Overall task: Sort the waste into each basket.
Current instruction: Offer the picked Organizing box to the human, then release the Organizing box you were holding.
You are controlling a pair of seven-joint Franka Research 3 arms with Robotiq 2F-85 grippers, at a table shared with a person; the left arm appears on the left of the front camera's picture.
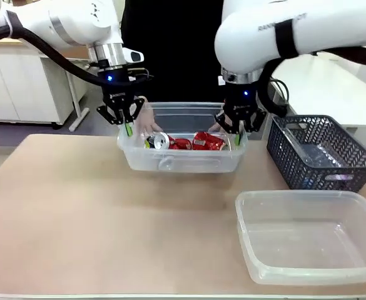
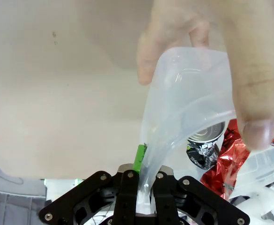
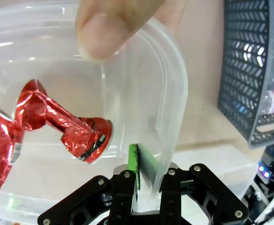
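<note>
Left gripper is pressed together on the end wall of the small clear tub. The left wrist view shows the thin plastic pinched between the green pads just below the rolled rim. Your right gripper grips the opposite end wall in the same way, one finger inside and one outside.

A person's hand lies on the far rim beside the left gripper. Another fingertip presses the rim close to the right gripper. I judge that the tub is held at both ends so it travels level. The person is either steadying it or passing it over; I cannot tell which.

Contents of the small clear tub:
- crushed red cans, lying on their sides;
- one can with a silver top, at the left end.

I see no bottles in it, so it reads as the can basket.

On the robot's right, the dark lattice basket stands on the table, apart from the tub. Pale glinting shapes lie inside it, possibly plastic bottles, but I cannot confirm that. The large shallow tub stands nearest the camera, and I see no waste in it.

You should watch the thin wall, which bows under the pinch and could slip.
</note>
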